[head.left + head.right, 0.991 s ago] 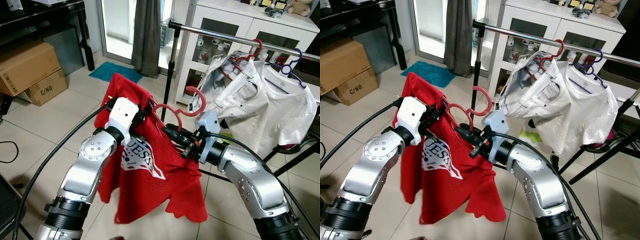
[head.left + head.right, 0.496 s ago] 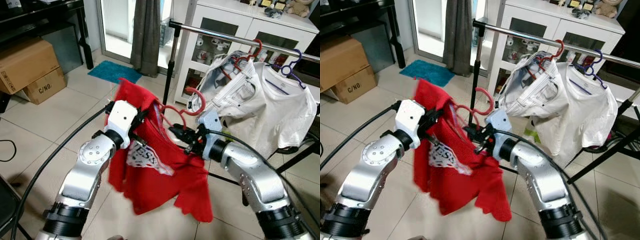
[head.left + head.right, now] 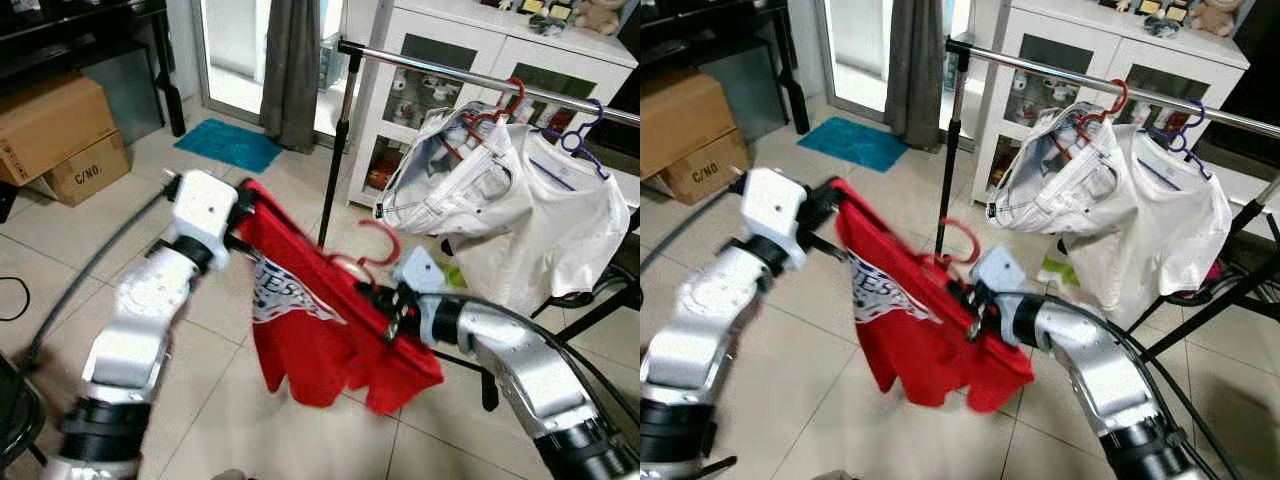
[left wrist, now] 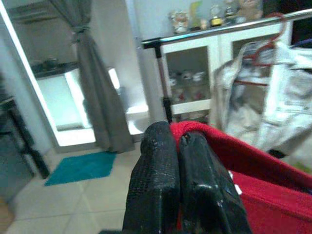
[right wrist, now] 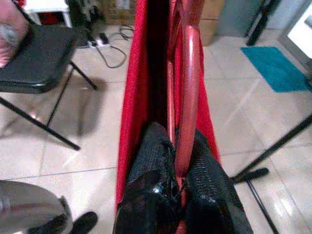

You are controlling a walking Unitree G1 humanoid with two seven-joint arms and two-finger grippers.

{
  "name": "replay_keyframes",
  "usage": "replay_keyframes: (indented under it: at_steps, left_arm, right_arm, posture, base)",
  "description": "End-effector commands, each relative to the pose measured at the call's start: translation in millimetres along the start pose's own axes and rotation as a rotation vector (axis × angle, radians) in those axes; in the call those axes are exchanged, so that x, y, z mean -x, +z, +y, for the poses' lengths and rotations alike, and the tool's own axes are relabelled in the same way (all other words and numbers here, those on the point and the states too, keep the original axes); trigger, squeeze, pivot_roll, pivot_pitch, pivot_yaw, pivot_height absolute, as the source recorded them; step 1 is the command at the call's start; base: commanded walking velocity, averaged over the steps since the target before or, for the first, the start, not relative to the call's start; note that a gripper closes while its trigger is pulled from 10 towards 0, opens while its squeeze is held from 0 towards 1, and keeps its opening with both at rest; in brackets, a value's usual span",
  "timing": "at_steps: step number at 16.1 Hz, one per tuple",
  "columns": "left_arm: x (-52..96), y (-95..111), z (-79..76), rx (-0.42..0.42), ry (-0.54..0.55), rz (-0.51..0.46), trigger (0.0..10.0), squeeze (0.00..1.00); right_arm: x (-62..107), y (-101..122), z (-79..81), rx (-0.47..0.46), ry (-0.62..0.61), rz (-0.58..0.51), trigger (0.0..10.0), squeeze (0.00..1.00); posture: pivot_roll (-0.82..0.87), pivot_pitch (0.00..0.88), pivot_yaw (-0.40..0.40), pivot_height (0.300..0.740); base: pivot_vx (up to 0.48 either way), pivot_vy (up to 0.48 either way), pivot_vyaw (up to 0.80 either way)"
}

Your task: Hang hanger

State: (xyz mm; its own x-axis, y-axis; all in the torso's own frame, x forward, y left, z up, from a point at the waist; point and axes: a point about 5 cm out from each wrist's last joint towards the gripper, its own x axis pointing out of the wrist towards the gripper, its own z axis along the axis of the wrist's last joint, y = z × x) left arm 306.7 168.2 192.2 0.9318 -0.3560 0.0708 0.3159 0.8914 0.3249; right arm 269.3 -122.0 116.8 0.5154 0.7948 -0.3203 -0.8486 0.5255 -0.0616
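Before the white cabinet (image 3: 480, 70), a chrome clothes rail (image 3: 470, 75) runs across on a black stand, carrying a pale denim garment (image 3: 450, 185) on a red hanger and a white T-shirt (image 3: 560, 215) on a purple one. Below and in front of the rail, well apart from it, a red T-shirt (image 3: 320, 325) is stretched between the two arms over the tiled floor (image 3: 90, 215). Its red hanger (image 3: 378, 245) sticks its hook up out of the collar, free of the rail. At the shirt's upper corner, the left hand (image 4: 181, 185) has its fingers pressed together on the red cloth. At the collar end, the right hand (image 5: 176, 187) pinches the hanger's red bar, seemingly with some cloth caught in too.
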Motion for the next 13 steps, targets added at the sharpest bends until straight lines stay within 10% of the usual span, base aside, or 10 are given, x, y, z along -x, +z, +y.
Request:
replay_keyframes:
  at_steps: [1, 7, 13]
  left_arm:
    - [-0.3, 9, 17.4, -0.029, 0.077, -0.024, 0.0, 0.00]
    - [8.8, 5, 108.3, -0.190, 0.315, 0.085, 0.0, 0.00]
    - [20.3, -9, 128.3, -0.088, 0.387, 0.122, 0.0, 0.00]
  right_arm:
    - [7.0, -2, -0.3, 0.010, 0.022, 0.008, 0.0, 0.00]
    - [31.2, -3, -1.8, -0.073, 0.074, -0.073, 0.0, 0.00]
    - [39.0, 5, -7.9, -0.272, 0.000, -0.261, 0.0, 0.00]
  posture:
    - [-0.06, 0.000, -0.114, 0.740]
    - [-0.07, 0.000, -0.102, 0.740]
    - [-0.06, 0.000, -0.095, 0.740]
  base:
    - [0.000, 0.000, 0.00]
    - [0.000, 0.000, 0.00]
    - [0.000, 0.000, 0.00]
